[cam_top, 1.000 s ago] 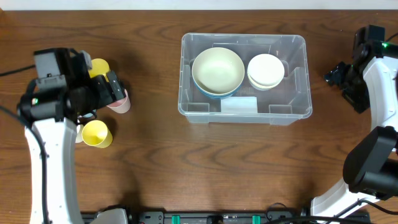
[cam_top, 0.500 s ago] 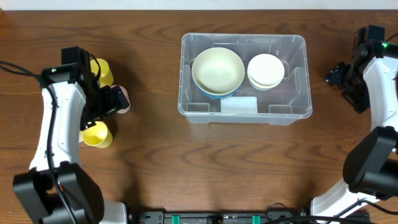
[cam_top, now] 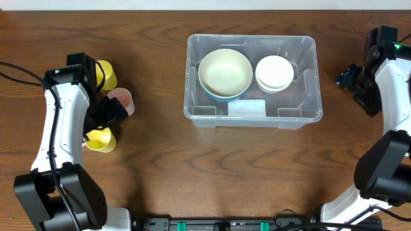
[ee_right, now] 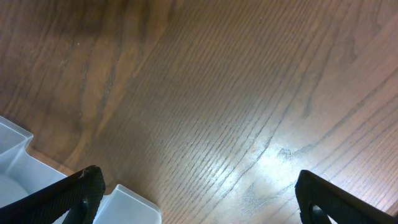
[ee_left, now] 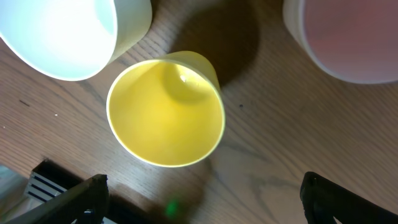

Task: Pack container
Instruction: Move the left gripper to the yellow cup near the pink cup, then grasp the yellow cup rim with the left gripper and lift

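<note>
Hanging over a cluster of cups at the left end of the tabletop [cam_top: 154, 167], the left arm [cam_top: 61, 128] points its wrist down at the near yellow cup [ee_left: 165, 112]. That cup stands mouth up. The left jaws are spread wide: the two dark fingertips [ee_left: 81, 198] sit in the lower corners of the wrist view with only bare wood between them, clamped on nothing. A white cup [ee_left: 62, 31] stands just beside the near yellow cup on one side, and a pink cup [ee_left: 348, 37] is near it on the other. From overhead, a far yellow cup [cam_top: 104, 74] shows beyond the arm, toward the back edge.

The container [cam_top: 302, 106] sits at the centre of the tabletop, well apart from the cups, its long side running left to right. Inside it, a big bowl [cam_top: 225, 72] fills the left half, nested in a blue bowl [cam_top: 221, 97] whose rim peeps out at the front. A stack of small bowls [cam_top: 275, 72] stands in the right half, just beside the big bowl. A white label [cam_top: 247, 108] shows at the front wall.

At the right edge, the right arm [cam_top: 392, 83] is held off to the side of the container. The right jaws stand wide apart over bare wood, holding nothing. A corner of the container shows at the lower left of the right wrist view.
</note>
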